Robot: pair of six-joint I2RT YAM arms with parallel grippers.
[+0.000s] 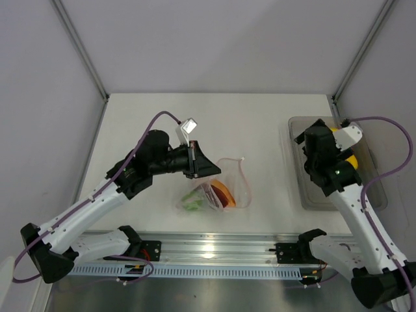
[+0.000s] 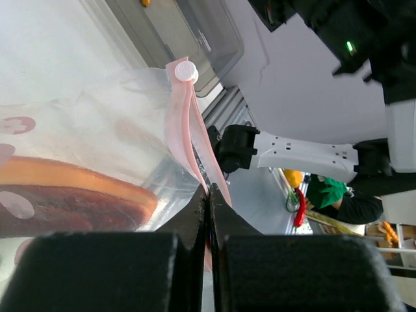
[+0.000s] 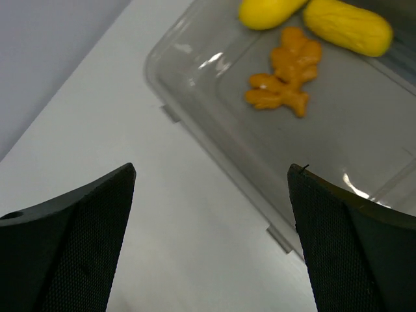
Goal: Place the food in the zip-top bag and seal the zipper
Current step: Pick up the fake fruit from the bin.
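Our left fingers are pinched shut on the zipper, holding the zip-top bag ahead of them. Right fingers hang wide, empty; beyond them food waits in the tray. We judge loading unfinished: next, grasp a piece.

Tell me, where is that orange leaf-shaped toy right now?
In the right wrist view, the orange leaf-shaped toy lies inside the clear tray, upper right, just below two yellow pieces.
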